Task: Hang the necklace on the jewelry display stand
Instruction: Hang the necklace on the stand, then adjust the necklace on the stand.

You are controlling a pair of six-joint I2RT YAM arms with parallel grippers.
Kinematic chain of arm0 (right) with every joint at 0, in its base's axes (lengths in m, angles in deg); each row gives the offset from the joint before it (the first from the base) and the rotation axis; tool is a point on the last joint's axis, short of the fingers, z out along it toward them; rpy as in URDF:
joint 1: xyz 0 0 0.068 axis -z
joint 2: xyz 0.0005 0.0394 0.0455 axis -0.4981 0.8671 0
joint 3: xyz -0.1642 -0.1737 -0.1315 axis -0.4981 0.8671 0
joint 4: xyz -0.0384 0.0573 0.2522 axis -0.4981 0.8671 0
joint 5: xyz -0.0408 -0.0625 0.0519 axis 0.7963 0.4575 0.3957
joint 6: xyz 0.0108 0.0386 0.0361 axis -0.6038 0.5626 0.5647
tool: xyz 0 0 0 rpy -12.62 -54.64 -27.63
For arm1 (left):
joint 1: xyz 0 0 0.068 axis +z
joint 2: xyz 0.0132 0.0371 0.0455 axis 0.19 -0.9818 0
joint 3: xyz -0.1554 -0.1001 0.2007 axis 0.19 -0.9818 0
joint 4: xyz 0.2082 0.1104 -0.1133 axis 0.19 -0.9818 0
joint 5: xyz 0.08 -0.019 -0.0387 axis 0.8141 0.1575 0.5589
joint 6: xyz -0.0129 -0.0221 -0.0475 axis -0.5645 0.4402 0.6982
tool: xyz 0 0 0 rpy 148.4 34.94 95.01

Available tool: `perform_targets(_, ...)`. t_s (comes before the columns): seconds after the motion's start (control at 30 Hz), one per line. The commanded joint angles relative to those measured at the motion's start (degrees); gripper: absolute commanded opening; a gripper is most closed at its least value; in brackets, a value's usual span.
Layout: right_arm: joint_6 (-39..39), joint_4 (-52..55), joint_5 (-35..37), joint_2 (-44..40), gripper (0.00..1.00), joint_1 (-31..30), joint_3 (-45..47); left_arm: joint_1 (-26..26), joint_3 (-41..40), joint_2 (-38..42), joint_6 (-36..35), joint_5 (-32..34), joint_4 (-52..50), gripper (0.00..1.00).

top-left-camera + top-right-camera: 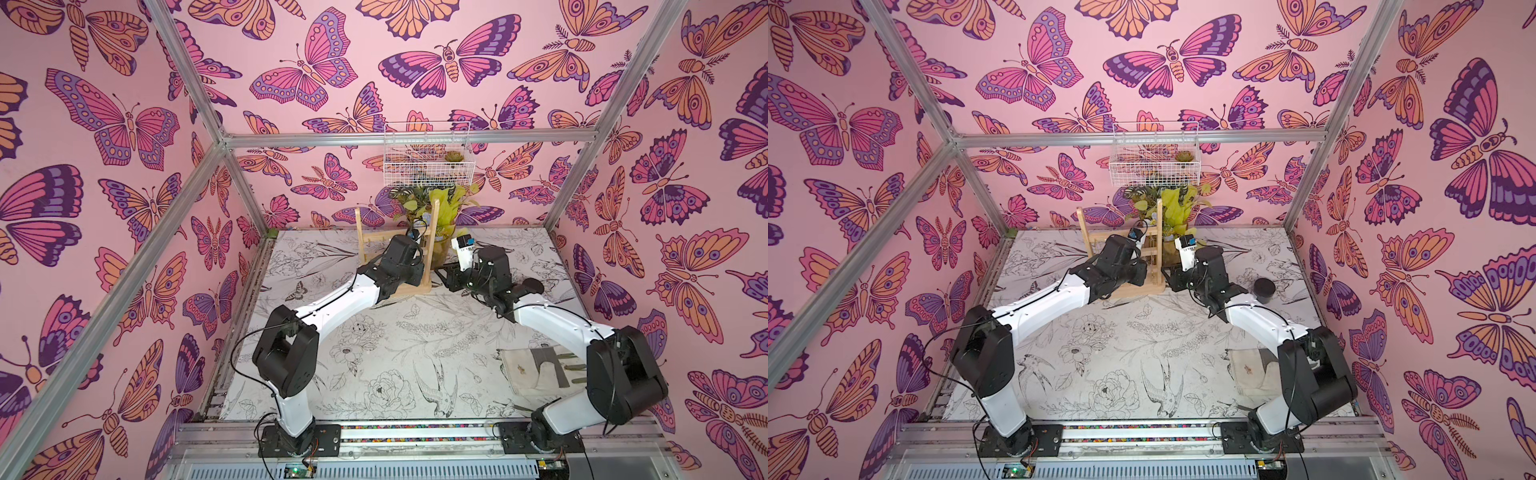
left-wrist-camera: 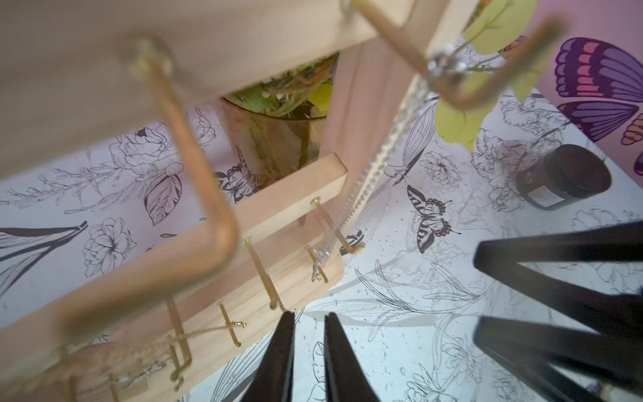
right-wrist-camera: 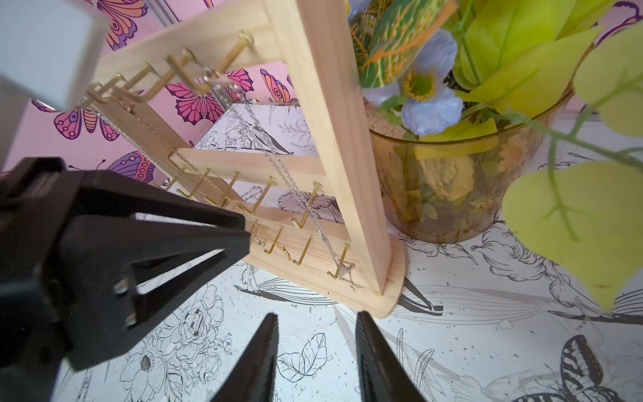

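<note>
Elbows (image 1: pixel 286 353) bent, left hand (image 2: pixel 309 313) and right hand (image 3: pixel 316 315) near stand (image 3: pixel 327 139)

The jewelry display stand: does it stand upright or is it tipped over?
Upright: the jewelry display stand rests on its flat base on the table, its post rising from it.

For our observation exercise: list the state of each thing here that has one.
Light wooden ladder-like display stand: upright.
Hair-thin gold chain necklace: draped on the stand, unheld.
Silver chain: hanging on the stand.
Left claw: open, empty.
Right claw: open, empty.
</note>
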Motion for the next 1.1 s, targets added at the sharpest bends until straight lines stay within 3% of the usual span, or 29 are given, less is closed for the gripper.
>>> perform_targets(0.0, 0.8, -2.8, -2.3, 1.3, 0.40, 0.4, 1.0, -0.5, -3.0, 4.4, 1.5, -2.3, 1.2, 0.22)
perform_targets(0.33, 3.8, -20.1, -1.0, 9.2, 0.30, -0.9, 4.6, -0.1, -9.4, 10.3, 3.6, 0.5, 1.0, 0.22)
perform_targets(0.5, 5.0, -30.2, 2.4, 13.5, 0.25, -1.5, 5.8, 3.4, -14.8, 11.3, 4.9, -1.9, 3.4, 0.19)
perform_targets(0.7, 5.9, -34.2, 3.2, 18.2, 0.21, -2.0, 2.7, 5.6, -19.7, 12.1, 5.2, -3.4, 7.9, 0.19)
perform_targets(1.07, 6.2, -35.9, 4.6, 20.8, 0.18, -3.5, -0.3, 6.2, -21.7, 10.0, 6.4, -4.5, 10.9, 0.17)
